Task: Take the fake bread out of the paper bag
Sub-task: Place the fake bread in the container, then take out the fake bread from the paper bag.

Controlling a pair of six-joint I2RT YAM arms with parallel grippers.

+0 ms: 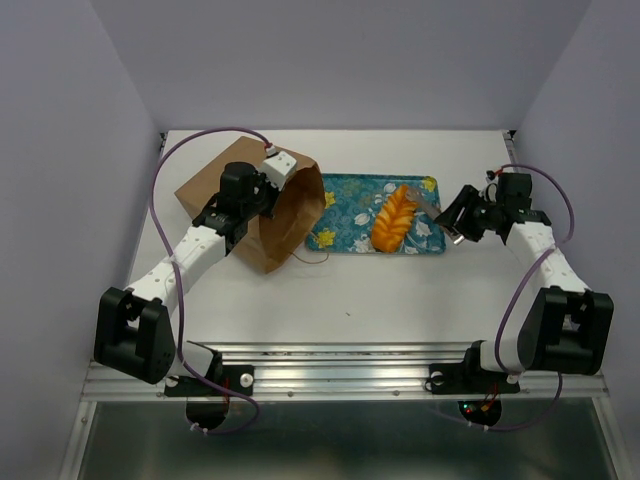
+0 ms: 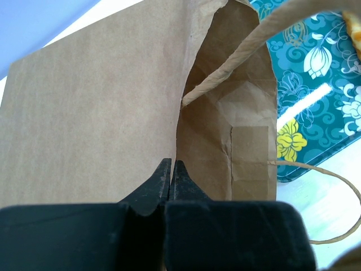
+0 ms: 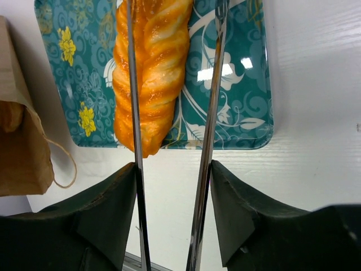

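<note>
Bread: braided loaf (image 1: 392,218) is seen out of the paper bag (image 1: 205,183) and laid on the teal floral tray (image 1: 345,200) mid-table (image 1: 400,290). It is glossy orange and sits slightly diagonal in top view.

The bag is laid on its side left of the tray, w/ its mouth turned twd the tray and just beside the tray's left end.

Right gripper (image 3: 175,17) holds long thin metal tongs. The tong arms are held apart at a moderate gap and nothing is clamped. In wrist view one tong arm is seen crossing over the loaf's top, the other over bare tray beside the loaf. Contact btw tongs and loaf can't be told.

Left gripper (image 2: 171,166) has its fingers pressed fully together, pinched on the bag's mouth rim. The upper wall is held up, so the mouth is gaping.

One cord handle (image 2: 237,62) is strung across the mouth opening. A second cord loop (image 2: 338,186) is draped on the table near the tray corner.

A darker brown patch is seen at the bag mouth in right wrist view. What it is can't be told.
</note>
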